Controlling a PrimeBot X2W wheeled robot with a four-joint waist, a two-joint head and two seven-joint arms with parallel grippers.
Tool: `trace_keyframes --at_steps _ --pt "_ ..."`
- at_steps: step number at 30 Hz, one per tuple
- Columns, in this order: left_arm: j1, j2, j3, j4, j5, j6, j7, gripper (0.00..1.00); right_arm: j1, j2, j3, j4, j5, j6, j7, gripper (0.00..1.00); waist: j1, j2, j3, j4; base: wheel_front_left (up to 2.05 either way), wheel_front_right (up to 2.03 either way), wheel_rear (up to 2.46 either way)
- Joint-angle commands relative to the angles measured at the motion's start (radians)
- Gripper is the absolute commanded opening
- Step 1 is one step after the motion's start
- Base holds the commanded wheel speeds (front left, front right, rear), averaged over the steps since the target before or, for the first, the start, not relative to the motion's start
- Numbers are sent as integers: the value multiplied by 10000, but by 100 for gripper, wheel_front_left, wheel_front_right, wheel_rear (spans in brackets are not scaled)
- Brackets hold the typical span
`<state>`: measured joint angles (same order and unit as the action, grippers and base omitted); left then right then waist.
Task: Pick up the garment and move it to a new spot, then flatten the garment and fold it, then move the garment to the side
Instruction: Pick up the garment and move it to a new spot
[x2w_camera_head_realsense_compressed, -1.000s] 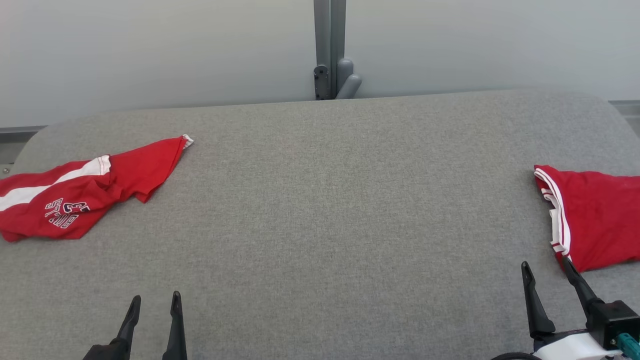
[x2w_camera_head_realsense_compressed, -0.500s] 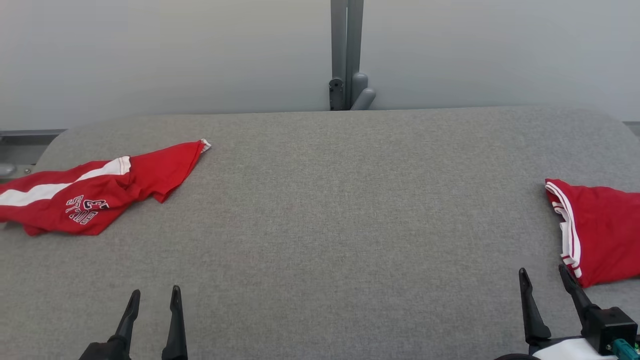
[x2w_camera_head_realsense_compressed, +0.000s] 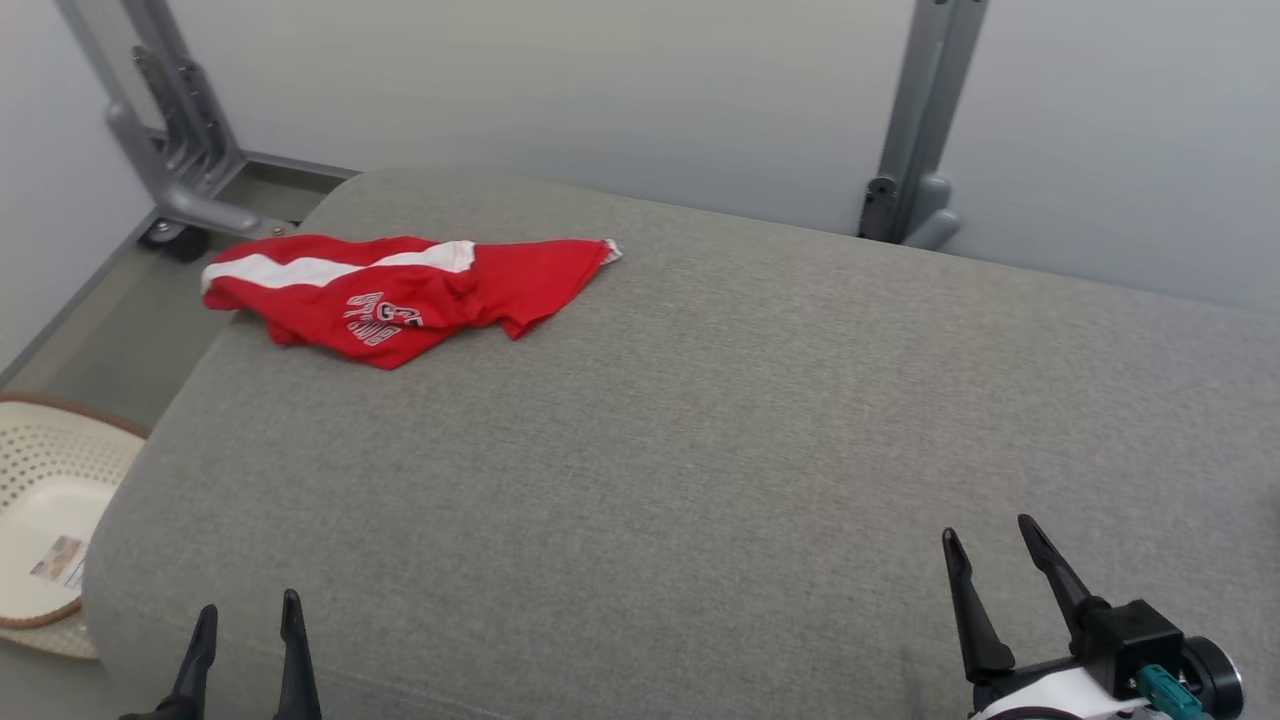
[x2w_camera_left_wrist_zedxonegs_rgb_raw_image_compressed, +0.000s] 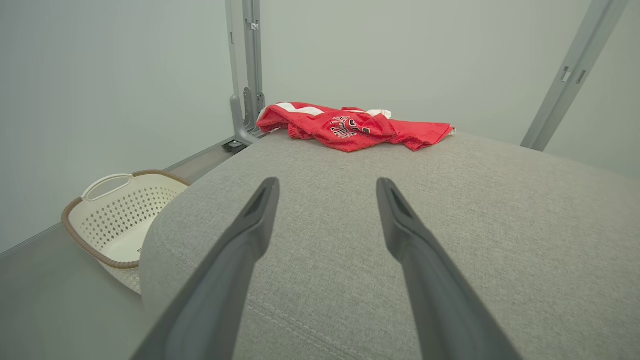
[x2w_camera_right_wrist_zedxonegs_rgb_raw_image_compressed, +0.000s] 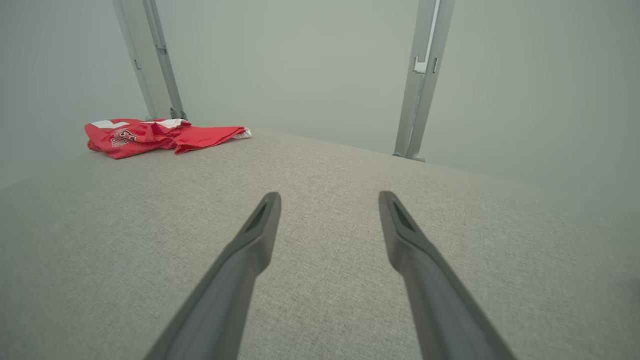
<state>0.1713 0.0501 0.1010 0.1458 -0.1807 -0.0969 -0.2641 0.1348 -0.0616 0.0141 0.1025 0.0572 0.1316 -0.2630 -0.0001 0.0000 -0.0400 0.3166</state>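
A crumpled red garment (x2w_camera_head_realsense_compressed: 400, 290) with a white stripe and printed lettering lies near the far left corner of the grey padded table (x2w_camera_head_realsense_compressed: 700, 420). The left wrist view shows the garment (x2w_camera_left_wrist_zedxonegs_rgb_raw_image_compressed: 350, 127) ahead of the fingers, and the right wrist view has the same garment (x2w_camera_right_wrist_zedxonegs_rgb_raw_image_compressed: 150, 135) far off to the left. My left gripper (x2w_camera_head_realsense_compressed: 247, 620) hovers open at the table's near left edge, well short of the garment. At the near right my right gripper (x2w_camera_head_realsense_compressed: 990, 545) is open too, with nothing between its fingers.
A cream perforated laundry basket (x2w_camera_head_realsense_compressed: 45, 510) stands on the floor left of the table; the left wrist view catches that basket (x2w_camera_left_wrist_zedxonegs_rgb_raw_image_compressed: 115, 215) as well. Grey metal posts (x2w_camera_head_realsense_compressed: 920, 120) rise against the pale wall behind. The table's left edge is close to my left gripper.
The head camera has swung left: the red garment now sits further right in view, the basket has appeared, and the second red garment at the right has left the picture. Both grippers stay open.
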Motion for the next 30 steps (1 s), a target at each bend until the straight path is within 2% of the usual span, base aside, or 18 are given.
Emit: trace_keyframes --at_steps 1,8,11,15,19,20,24,30 --pt "122 13 158 -54 39 -38 3 100 -160 17 232 13 54 -19 -24 100 1 0 -100 1669 0 0 0" --pt "-407 9 -63 -308 -405 -88 3 100 -482 -158 512 -276 95 -19 -24 100 1 0 567 1711 0 0 0" --pt "-1070 4 -432 -362 -827 -141 3 100 -835 -519 398 -578 19 -18 -24 100 1 0 1651 1454 0 0 0" --pt "-2796 2 -960 -79 -1567 -174 3 100 -1643 -1366 91 -1105 -56 -18 -24 100 1 0 3768 1103 0 0 0" --pt "-5031 -4 -1564 981 -1986 -248 3 100 -2479 -2356 -350 -1542 0 -18 -24 100 1 0 5678 879 0 0 0" --pt "-5031 -4 -1564 981 -1986 -248 3 100 -2479 -2356 -350 -1542 0 -18 -24 100 1 0 5678 879 0 0 0" --pt "-7338 180 -1963 2455 -2401 -319 267 100 -3046 -3017 -767 -1870 128 -18 -24 100 1 0 6794 657 0 0 0" --pt "-9929 704 -2448 4497 -3744 -347 1266 100 -3485 -3418 -707 -2321 312 -18 -24 100 1 0 7525 154 0 0 0"
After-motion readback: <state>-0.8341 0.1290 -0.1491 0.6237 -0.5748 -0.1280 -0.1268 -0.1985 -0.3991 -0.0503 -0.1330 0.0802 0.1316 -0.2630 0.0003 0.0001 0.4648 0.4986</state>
